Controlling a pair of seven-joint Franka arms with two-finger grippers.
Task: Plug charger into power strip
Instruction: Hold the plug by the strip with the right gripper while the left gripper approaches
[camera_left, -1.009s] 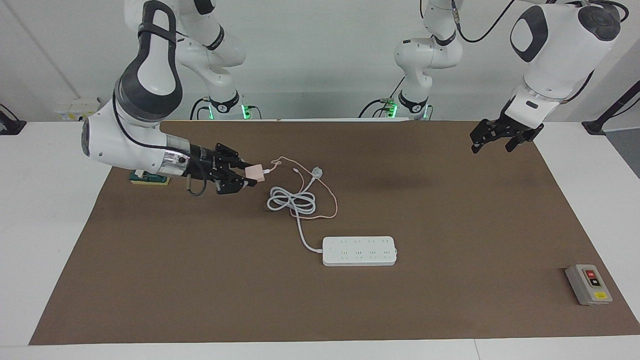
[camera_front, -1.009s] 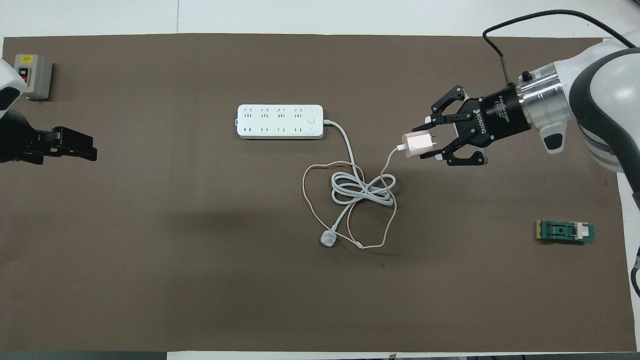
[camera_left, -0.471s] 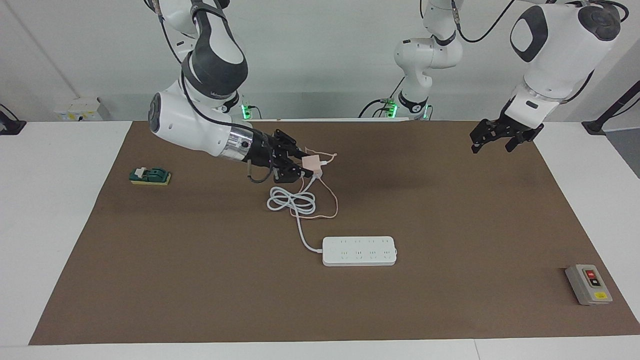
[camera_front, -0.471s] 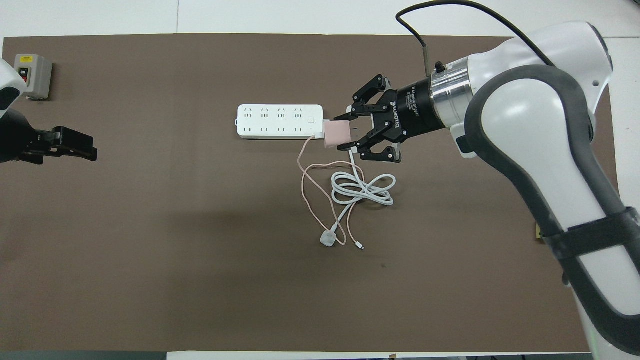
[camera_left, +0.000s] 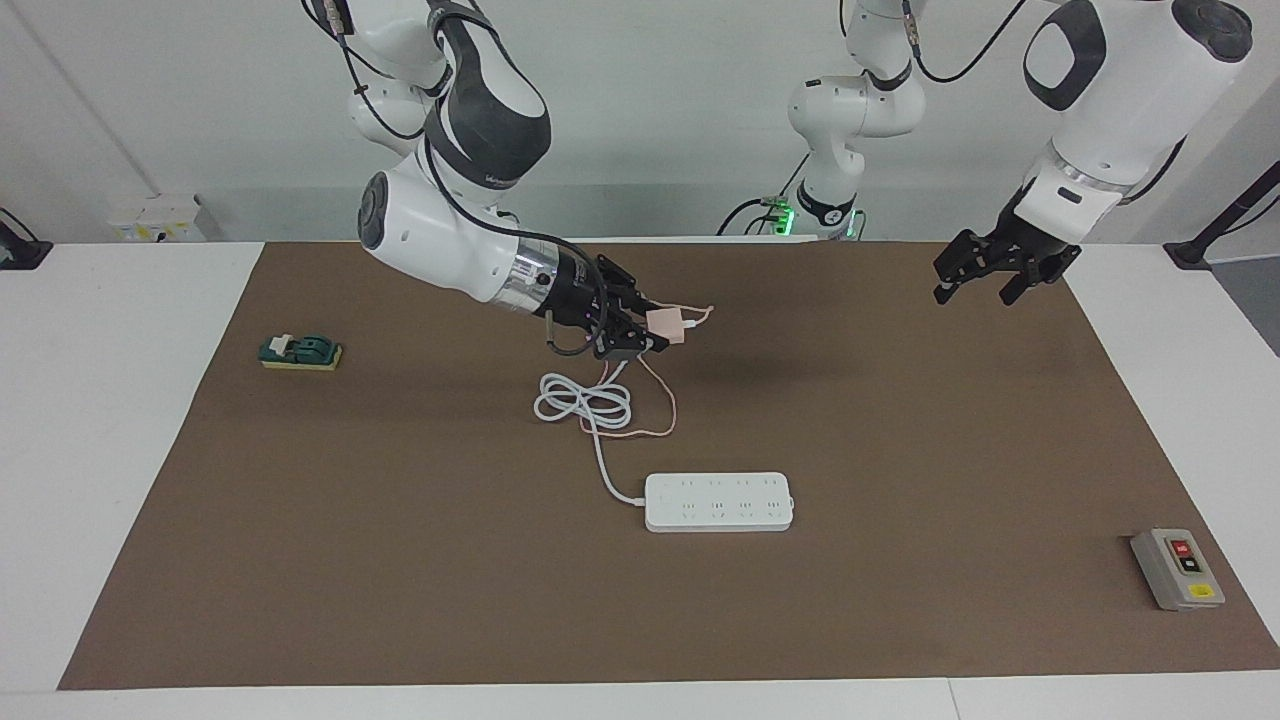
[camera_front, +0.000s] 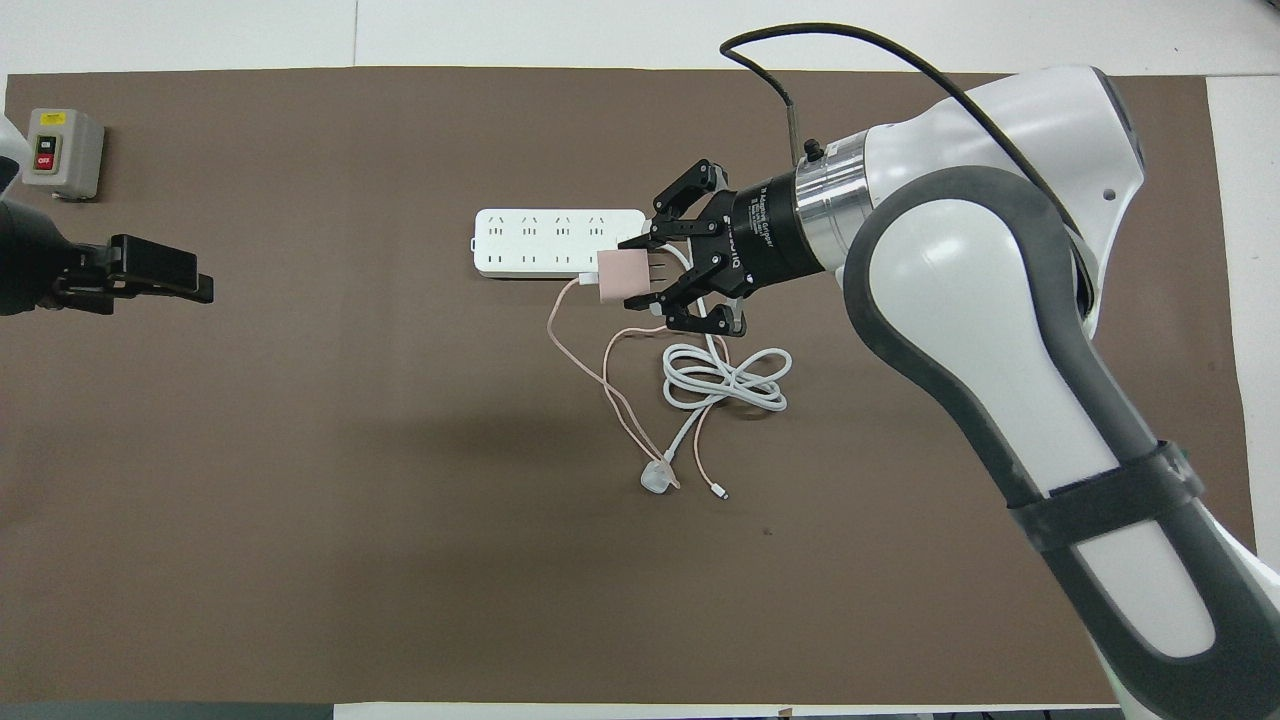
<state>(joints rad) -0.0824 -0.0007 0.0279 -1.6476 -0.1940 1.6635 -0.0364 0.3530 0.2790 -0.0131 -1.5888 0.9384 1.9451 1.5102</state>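
My right gripper is shut on the pale pink charger and holds it in the air over the cords. In the overhead view the charger covers the cord-end corner of the power strip, its prongs pointing back into the gripper. In the facing view it is well above the white power strip and apart from it. Its thin pink cable trails down to the mat. My left gripper waits open and empty over the mat's edge at the left arm's end.
The strip's thick white cord lies coiled nearer to the robots than the strip, ending in a round plug. A grey button box sits at the left arm's end, a green block at the right arm's end.
My right gripper has carried the charger from the right arm's end toward the middle, now over the cords near the strip's cord end. The pink cable dragged along. The left gripper barely moved.
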